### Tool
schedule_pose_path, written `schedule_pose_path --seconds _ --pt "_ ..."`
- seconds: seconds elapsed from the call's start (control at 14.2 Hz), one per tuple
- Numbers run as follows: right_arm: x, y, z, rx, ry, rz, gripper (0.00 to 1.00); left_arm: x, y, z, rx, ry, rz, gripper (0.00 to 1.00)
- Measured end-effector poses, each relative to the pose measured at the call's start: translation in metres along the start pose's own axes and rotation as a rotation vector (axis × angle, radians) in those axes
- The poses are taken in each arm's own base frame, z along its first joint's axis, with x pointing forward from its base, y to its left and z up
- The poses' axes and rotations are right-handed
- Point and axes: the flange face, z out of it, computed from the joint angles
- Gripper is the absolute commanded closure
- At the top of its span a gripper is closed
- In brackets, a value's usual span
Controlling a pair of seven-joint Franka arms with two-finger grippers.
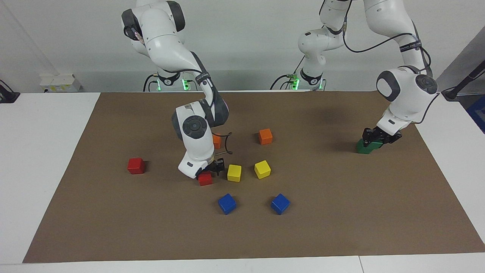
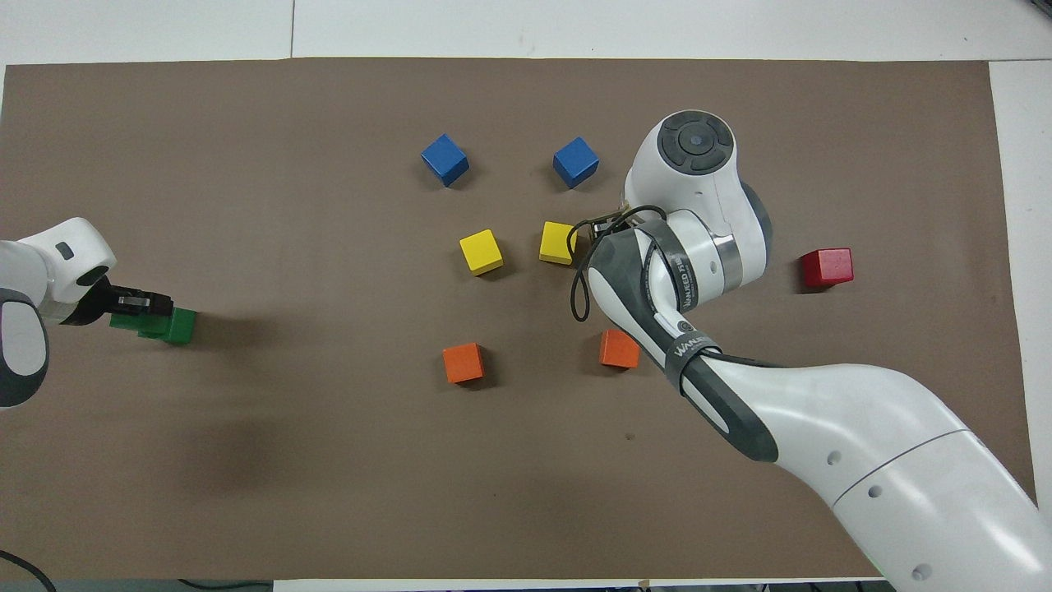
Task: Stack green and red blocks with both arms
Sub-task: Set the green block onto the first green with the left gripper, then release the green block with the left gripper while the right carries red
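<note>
A red block [image 1: 205,179] lies beside a yellow cube, and my right gripper [image 1: 212,169] is down at its top edge; in the overhead view the right arm hides both. The second red block [image 1: 135,165] [image 2: 828,267] lies alone toward the right arm's end. At the left arm's end, my left gripper [image 1: 375,137] [image 2: 138,306] is shut on a green block [image 1: 374,143] [image 2: 130,321]. That block sits at the upper edge of the other green block [image 1: 363,148] [image 2: 177,326], offset from it rather than squarely on top.
Two yellow cubes [image 1: 234,172] [image 1: 262,169], two blue cubes [image 1: 227,203] [image 1: 280,203] and two orange cubes [image 1: 265,136] [image 1: 216,141] lie around the right gripper on the brown mat [image 1: 341,212]. The right arm's cable loop [image 1: 225,146] hangs near one orange cube.
</note>
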Motion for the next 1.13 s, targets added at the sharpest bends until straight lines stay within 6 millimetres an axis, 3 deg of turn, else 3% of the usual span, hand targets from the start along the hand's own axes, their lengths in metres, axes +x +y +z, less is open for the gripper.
schedule_pose_path --seconds 0.35,0.49,0.56,0.7,0.78,0.92,1.13 --pt "0.002 0.009 -0.005 -0.004 0.004 0.022 1.00 -0.001 0.000 0.002 0.000 -0.001 0.000 1.00" --pt "0.005 0.034 -0.030 -0.009 0.008 0.058 1.00 -0.001 0.000 0.002 0.003 0.008 0.000 1.00" --pt "0.004 0.052 -0.051 -0.009 0.019 0.085 1.00 -0.001 0.000 0.003 0.006 0.015 0.000 0.88" --pt "-0.007 0.100 -0.097 -0.009 0.033 0.140 1.00 -0.001 0.000 0.004 0.009 0.023 0.005 0.37" --pt "-0.016 0.128 -0.116 -0.009 0.038 0.155 1.00 -0.001 0.000 0.004 0.009 0.024 0.013 0.03" --pt "-0.043 0.179 -0.137 -0.012 0.034 0.169 1.00 -0.001 0.000 0.004 0.010 0.025 0.021 0.00" --pt "-0.086 0.243 -0.134 -0.011 0.008 0.176 1.00 -0.001 0.000 0.005 0.010 0.025 0.024 0.00"
